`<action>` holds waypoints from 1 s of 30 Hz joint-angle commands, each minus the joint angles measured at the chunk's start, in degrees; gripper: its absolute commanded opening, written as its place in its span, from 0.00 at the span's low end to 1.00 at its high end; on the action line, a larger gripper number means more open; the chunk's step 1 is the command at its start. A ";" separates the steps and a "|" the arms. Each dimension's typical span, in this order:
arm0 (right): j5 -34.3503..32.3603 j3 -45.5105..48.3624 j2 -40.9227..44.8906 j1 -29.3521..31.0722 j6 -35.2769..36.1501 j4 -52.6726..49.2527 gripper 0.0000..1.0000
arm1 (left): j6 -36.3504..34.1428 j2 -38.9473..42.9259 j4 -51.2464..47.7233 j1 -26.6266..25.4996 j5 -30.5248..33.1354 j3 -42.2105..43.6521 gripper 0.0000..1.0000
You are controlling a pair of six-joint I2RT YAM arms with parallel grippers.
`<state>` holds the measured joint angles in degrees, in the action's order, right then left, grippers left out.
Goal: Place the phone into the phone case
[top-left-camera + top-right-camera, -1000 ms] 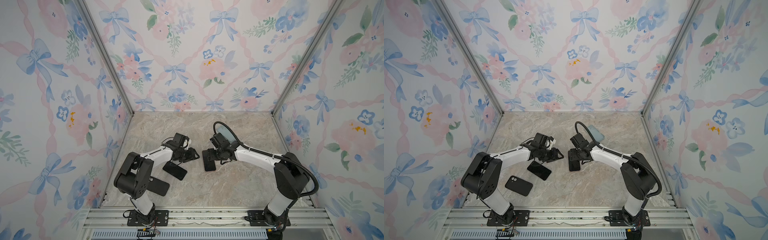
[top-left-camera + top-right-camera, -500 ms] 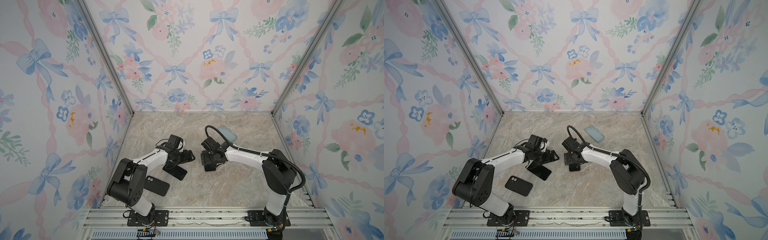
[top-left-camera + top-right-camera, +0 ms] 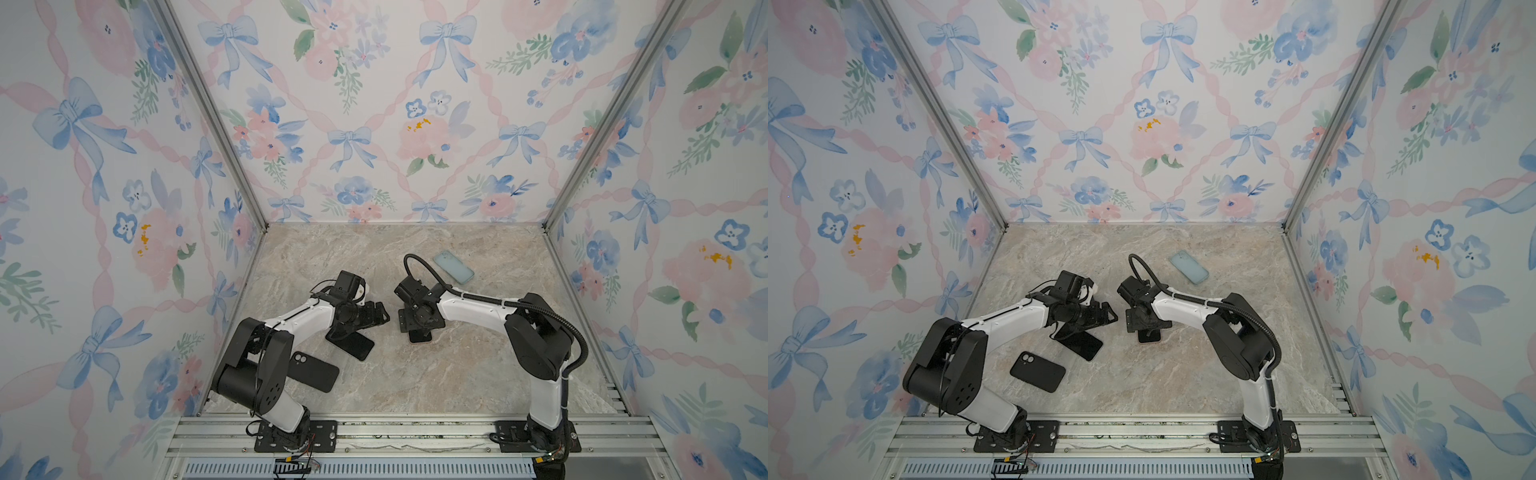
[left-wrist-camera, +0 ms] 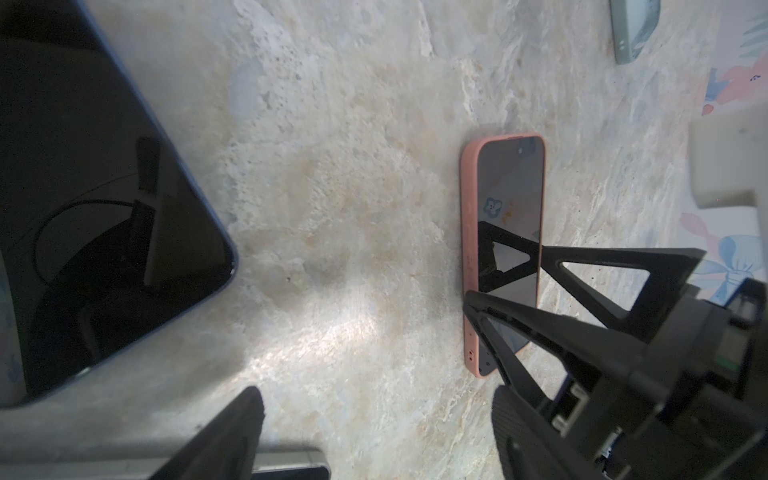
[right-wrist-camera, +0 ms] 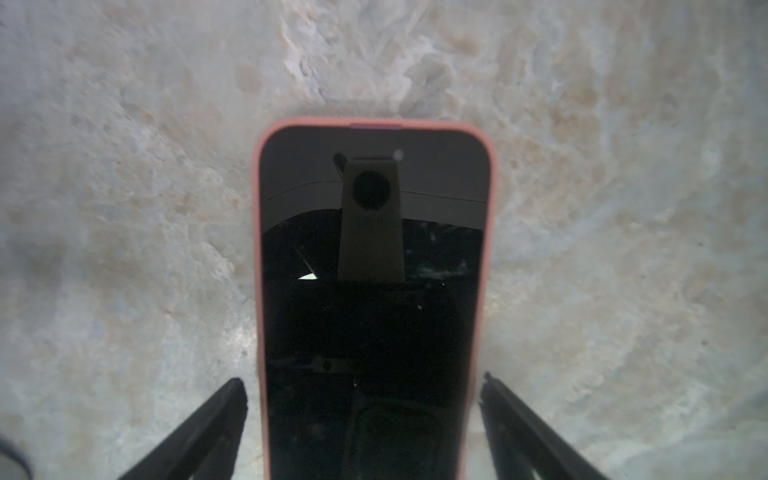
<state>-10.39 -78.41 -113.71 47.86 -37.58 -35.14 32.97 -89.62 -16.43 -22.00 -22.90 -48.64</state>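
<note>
A black phone [image 5: 374,291] sits inside a salmon-pink phone case [image 5: 258,249] and lies flat, screen up, on the marble table. My right gripper [image 5: 361,384] is open, pointing down over it, one finger on each side of the case with a gap to each. In both top views only the near end of the pink case [image 3: 419,338] [image 3: 1149,340] shows under the right gripper [image 3: 417,328]. My left gripper [image 4: 376,411] [image 3: 376,316] is open and empty, low over bare table to the left of the pink case [image 4: 467,249].
A bare black phone [image 3: 353,344] [image 4: 83,208] lies under the left arm. A black case [image 3: 313,371] with camera cut-outs lies near the front left. A light blue case [image 3: 454,267] [image 3: 1189,267] lies at the back right. Flowered walls close off three sides.
Both grippers have opened wider. Both arms have shifted a little to the left, the right one staying over the pink-cased phone.
</note>
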 commanded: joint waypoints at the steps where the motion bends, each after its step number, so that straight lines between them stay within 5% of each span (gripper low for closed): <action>1: -1.30 -1.60 -1.51 0.77 -0.91 -2.44 0.86 | -0.89 1.30 -0.86 0.53 0.13 0.83 0.87; 21: -4.26 -6.39 1.14 -1.88 3.34 -5.32 0.69 | -0.30 1.14 -0.82 1.27 -0.31 -1.00 0.85; 30: -3.87 -17.23 -4.23 -6.30 8.96 -6.83 0.68 | 0.04 0.52 -0.95 2.12 -0.48 -4.21 0.85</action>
<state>-12.73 -91.37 -115.63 43.09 -31.70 -40.88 33.15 -89.62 -16.47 -20.47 -22.96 -51.05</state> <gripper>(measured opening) 0.738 0.851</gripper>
